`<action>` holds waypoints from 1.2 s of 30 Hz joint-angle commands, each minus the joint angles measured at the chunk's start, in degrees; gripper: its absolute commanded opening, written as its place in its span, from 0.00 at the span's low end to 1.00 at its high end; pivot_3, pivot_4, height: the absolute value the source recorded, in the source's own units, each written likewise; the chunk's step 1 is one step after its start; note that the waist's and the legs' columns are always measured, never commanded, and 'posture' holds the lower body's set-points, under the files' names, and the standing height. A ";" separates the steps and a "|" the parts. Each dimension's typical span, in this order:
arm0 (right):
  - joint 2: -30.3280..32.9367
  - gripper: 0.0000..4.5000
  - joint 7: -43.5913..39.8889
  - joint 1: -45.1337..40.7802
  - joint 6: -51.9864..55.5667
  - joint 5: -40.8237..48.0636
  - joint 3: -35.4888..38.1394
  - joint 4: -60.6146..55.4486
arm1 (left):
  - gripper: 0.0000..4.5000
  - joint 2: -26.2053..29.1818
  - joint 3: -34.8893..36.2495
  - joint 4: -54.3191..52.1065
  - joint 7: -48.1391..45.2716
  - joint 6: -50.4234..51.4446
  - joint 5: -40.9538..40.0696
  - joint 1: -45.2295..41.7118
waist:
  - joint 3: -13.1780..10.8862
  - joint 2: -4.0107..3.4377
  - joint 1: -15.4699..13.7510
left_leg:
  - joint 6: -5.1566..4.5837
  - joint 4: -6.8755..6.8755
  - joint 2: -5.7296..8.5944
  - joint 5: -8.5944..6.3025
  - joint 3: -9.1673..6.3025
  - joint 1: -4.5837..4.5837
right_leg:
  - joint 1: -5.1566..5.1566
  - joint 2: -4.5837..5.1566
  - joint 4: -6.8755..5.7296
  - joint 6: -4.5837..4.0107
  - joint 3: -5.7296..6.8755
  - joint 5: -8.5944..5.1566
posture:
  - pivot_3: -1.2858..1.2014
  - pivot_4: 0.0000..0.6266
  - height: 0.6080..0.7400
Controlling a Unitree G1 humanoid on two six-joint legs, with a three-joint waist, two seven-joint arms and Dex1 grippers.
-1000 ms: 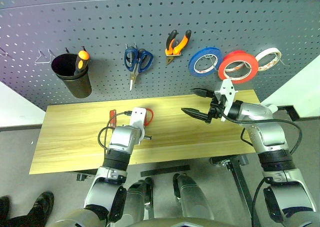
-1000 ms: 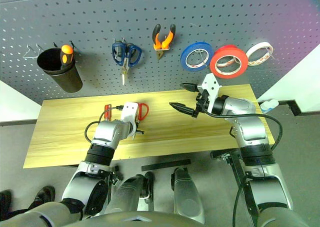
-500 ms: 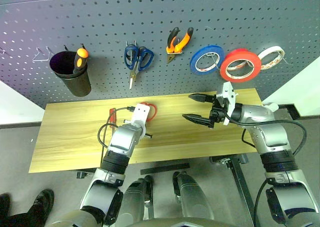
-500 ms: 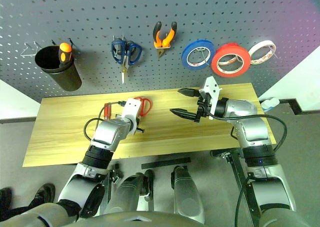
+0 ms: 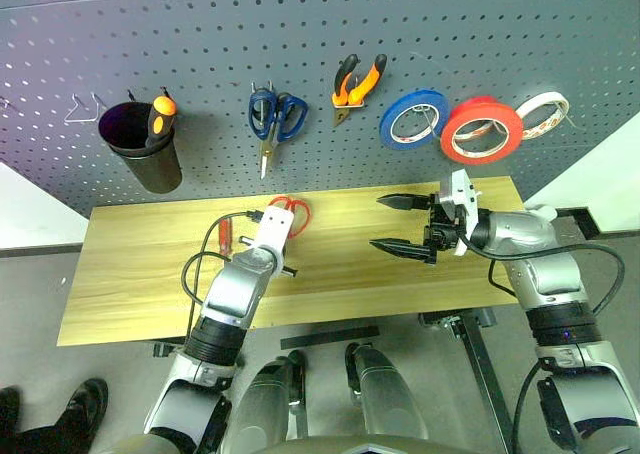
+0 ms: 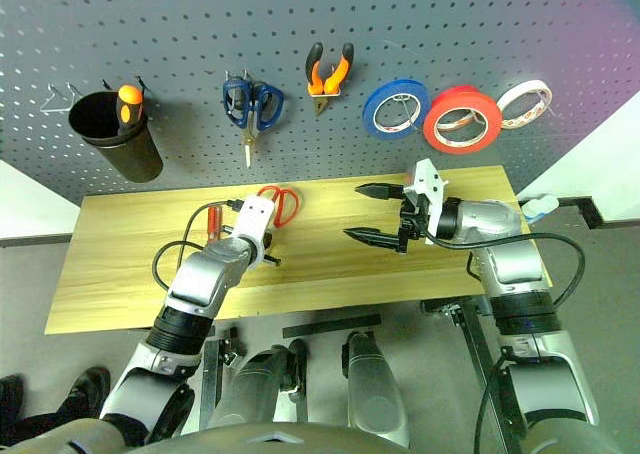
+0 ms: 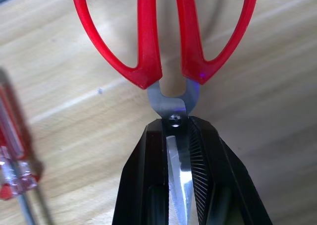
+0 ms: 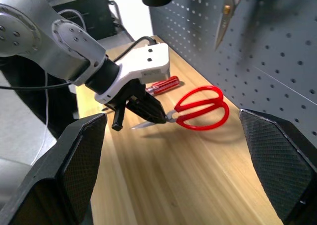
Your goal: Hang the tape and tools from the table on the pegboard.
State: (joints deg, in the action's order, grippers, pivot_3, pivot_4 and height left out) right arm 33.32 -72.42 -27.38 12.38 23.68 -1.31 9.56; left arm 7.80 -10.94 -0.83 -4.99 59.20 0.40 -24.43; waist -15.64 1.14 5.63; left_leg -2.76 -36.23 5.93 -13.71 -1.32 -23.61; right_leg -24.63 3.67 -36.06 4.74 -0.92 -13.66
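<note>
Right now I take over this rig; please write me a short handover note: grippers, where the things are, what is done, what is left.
Left gripper: shut on the blades of the red-handled scissors, just below the pivot, above the light wooden table.
Right gripper: open, holds nothing, over the table's right half.
Done: the wide red tape roll and the orange-and-black-handled pliers hang on the dark grey pegboard.
Left: hang the scissors; then the slim red-handled screwdriver, which lies on the table beside the left gripper.

Silver-grey arms — black cables, ribbed black fingers [image 7: 200,150].
</note>
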 commanded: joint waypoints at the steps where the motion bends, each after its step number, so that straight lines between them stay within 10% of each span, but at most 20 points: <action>1: 1.23 1.00 -1.75 -0.93 -0.07 1.40 1.43 -0.20 | 0.06 2.31 -1.52 -5.09 -3.58 -3.03 -0.51 2.54 | 0.00 0.00 0.06 | 0.00 0.00 0.00 0.00 0.00 0.00 | 0.00 0.00 0.00 0.00 0.00 0.00 | 0.41 0.44 1.00; 36: -0.53 1.00 -16.52 -2.01 1.21 12.37 11.92 16.64 | 0.06 15.04 -3.04 -14.34 -7.11 -47.82 11.89 22.03 | 0.22 -0.19 -0.06 | -0.01 -0.05 -0.01 0.00 0.04 -0.01 | 0.01 0.03 -0.03 -0.01 0.04 0.01 | 0.42 0.31 1.00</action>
State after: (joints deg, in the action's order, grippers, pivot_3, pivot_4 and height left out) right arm 32.97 -88.23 -29.58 15.31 34.63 8.07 26.07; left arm 22.47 -14.41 -14.14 -12.30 14.24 10.91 -2.77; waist -15.42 0.95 5.57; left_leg -2.77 -36.28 5.92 -13.71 -1.28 -23.61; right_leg -24.62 3.70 -36.10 4.73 -0.88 -13.65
